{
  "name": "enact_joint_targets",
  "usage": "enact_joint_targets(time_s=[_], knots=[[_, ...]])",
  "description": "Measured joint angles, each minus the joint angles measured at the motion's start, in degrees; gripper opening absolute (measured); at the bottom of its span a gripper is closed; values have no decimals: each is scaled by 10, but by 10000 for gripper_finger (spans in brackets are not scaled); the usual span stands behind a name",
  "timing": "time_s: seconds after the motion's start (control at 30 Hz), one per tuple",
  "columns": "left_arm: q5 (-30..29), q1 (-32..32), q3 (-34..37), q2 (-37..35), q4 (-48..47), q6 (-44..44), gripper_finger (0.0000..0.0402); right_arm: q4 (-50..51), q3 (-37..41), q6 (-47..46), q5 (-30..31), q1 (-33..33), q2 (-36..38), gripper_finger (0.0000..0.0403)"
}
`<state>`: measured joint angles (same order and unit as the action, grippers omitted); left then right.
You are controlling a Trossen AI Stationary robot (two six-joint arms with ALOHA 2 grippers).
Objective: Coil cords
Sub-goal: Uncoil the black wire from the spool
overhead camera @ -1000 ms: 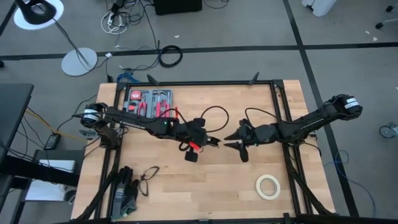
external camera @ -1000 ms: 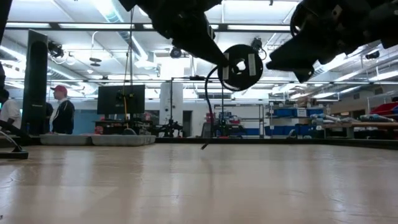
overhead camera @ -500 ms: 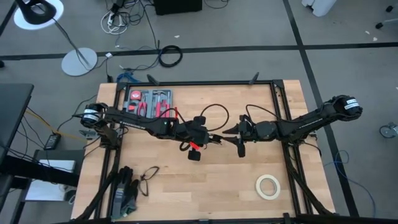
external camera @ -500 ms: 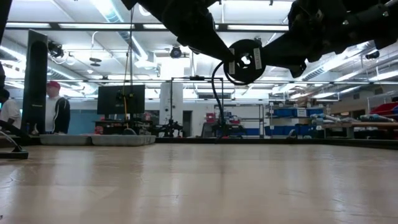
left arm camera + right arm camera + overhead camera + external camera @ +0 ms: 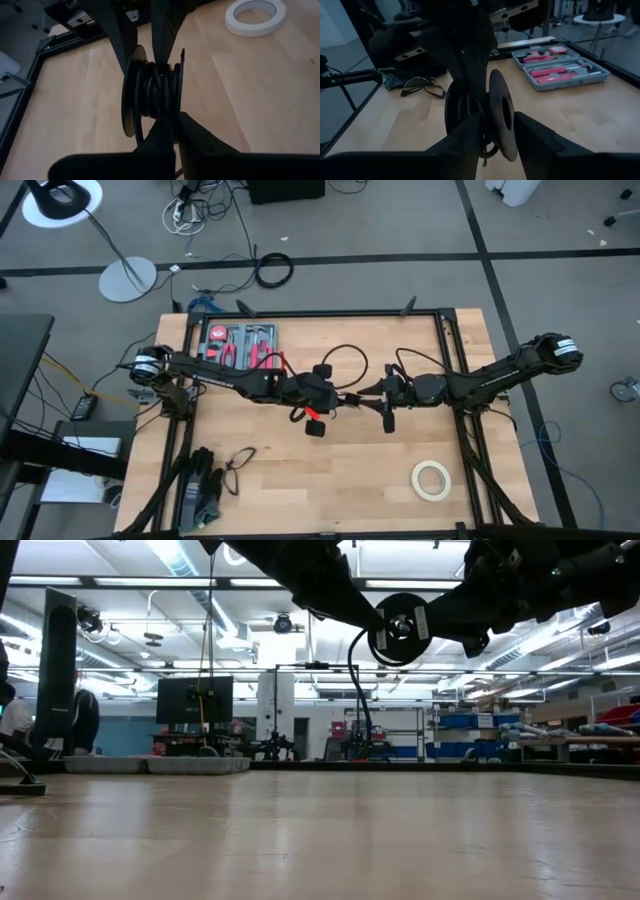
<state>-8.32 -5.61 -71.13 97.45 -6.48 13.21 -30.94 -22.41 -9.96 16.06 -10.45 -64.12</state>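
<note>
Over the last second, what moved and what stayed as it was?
The right gripper moved in toward the left gripper, and its open fingers now straddle the spool wound with cord. The left gripper kept holding the spool, raised above the table. The tape roll and tool case did not move.

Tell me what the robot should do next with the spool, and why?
Probably close the right gripper on the spool. Its fingers already sit on either side of one disc, not yet squeezing. The left gripper is shut on the spool, holding it above the table, and a loose loop of cord hangs out, so a second grip would steady the winding.
</note>
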Motion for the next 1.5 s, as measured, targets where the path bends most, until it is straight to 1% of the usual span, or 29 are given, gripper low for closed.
enact_joint_targets(time_s=[0.07,0.13,0.3,0.33,0.47,0.57,0.63,0.83,0.93,1.07,1.2,1.27,1.37,1.5], knots=[[-3,0,0,0,1,0,5,0,0,1,0,3,-1,107],[-5,0,0,0,1,0,5,0,0,1,0,5,-4,90],[-8,0,1,1,1,3,5,3,0,24,2,5,-6,19],[-8,0,1,1,0,4,5,4,0,29,2,5,-6,13],[-12,0,1,1,0,0,7,4,0,25,5,7,-6,10],[-13,0,1,1,-1,-2,16,8,0,24,7,7,-6,8],[-15,0,1,1,-2,-4,25,12,0,22,7,8,-6,8],[-53,0,0,-1,-13,-17,62,20,0,21,16,9,-7,2],[-53,0,-1,-6,-15,-19,79,34,0,22,22,9,-7,0],[-51,0,-2,-10,-24,-19,86,37,0,23,26,9,-7,0],[-51,0,-1,-17,-57,-31,87,40,0,23,32,9,-7,0],[-51,0,-1,-24,-92,-53,87,47,0,26,44,9,-7,0],[-51,0,-1,-31,-142,-94,87,58,0,27,46,9,-7,0],[-50,4,-1,-32,-189,-151,87,53,0,40,19,8,-7,0]])
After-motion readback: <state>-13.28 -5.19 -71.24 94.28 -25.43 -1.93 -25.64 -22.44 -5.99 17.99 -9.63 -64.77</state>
